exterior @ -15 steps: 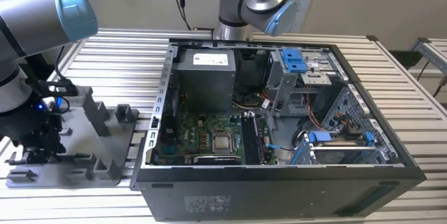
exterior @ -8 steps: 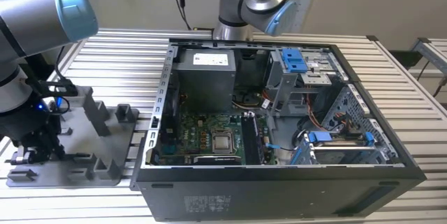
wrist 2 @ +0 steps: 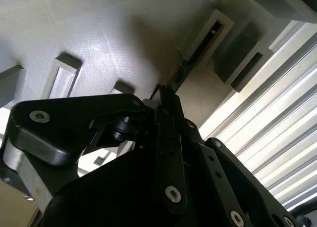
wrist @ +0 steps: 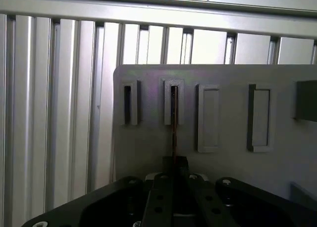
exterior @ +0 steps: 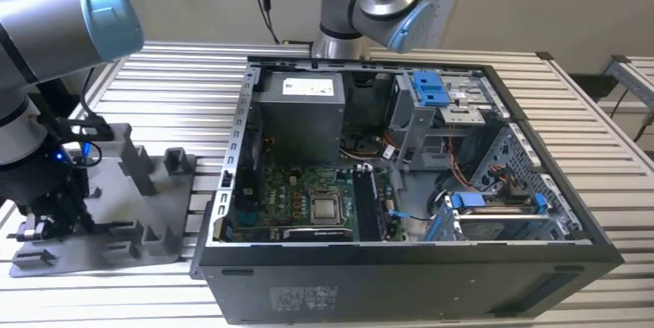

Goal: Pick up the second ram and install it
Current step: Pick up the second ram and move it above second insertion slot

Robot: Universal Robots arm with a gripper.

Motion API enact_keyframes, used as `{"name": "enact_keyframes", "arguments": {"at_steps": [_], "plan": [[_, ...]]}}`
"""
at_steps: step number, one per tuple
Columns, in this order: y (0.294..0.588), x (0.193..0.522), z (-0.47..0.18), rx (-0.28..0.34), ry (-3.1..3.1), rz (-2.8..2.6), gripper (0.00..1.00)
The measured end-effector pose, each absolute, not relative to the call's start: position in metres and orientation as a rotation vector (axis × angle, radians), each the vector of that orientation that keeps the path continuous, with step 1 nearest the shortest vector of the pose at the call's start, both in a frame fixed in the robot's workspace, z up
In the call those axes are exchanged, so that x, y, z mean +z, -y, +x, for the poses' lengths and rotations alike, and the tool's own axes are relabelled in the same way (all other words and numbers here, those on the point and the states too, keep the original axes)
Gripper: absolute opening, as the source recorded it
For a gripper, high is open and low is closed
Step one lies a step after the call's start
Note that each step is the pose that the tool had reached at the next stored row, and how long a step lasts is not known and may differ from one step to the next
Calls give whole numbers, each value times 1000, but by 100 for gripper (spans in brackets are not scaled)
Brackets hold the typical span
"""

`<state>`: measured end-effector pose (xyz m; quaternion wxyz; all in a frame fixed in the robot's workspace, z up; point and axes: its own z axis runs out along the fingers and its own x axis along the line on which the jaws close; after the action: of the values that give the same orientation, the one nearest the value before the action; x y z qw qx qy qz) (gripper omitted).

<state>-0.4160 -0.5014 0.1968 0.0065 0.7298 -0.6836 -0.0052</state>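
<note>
Exterior view: The arm (exterior: 51,14) reaches down over a grey tray (exterior: 153,190) with upright pegs, at the exterior view's left on the slatted table (exterior: 184,75). Its lower end is dark against the tray. An open case (exterior: 409,282) lies at centre, close beside the tray, with a green motherboard (exterior: 296,198) and a grey power supply (exterior: 302,125) inside. A second arm (exterior: 368,6) stands behind the case.

First wrist view: The ram (wrist: 173,133) is seen edge-on as a thin dark line. It runs from a raised slot frame (wrist: 173,102) on the tray to the hand (wrist: 174,162). The fingers are drawn close together on the strip's near end. Whether the far end is seated in the frame cannot be told. Three more frames stand in the same row.

Second wrist view: The strip (wrist 2: 182,71) extends from the closed fingertips (wrist 2: 166,97) towards a slot frame. The hand's black linkage covers the ram's gripped end.
</note>
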Motion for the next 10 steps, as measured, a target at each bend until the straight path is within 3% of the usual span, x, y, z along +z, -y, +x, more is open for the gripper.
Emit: {"name": "enact_keyframes", "arguments": {"at_steps": [10], "plan": [[501, 197, -416, -16, 2139, 2283, 14]]}}
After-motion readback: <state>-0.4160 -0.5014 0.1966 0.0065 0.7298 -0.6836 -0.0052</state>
